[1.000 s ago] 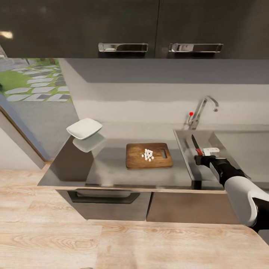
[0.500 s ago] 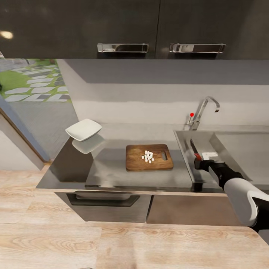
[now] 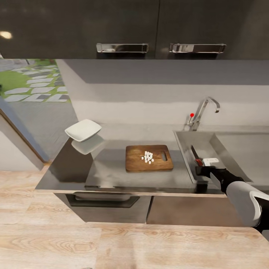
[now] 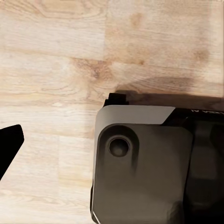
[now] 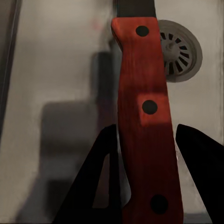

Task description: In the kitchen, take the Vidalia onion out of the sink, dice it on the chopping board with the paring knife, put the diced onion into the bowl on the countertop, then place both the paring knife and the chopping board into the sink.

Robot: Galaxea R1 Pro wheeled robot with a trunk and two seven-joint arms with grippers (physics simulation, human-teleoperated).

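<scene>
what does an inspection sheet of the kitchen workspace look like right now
surface: grey countertop, bare wood floor in front
job's things: board on the countertop with diced onion on it; bowl at the far left end, without dice; knife held over the sink, drain behind its red handle
clutter: nothing seen
grippers: right gripper shut on the knife; left gripper cannot be judged
cables: nothing seen
surroundings: tap, dark wall cupboards, garden view at left

The countertop [image 3: 112,172] at frame centre carries the chopping board [image 3: 136,162] (mid-frame) and the bowl [image 3: 83,129], upper left.
</scene>
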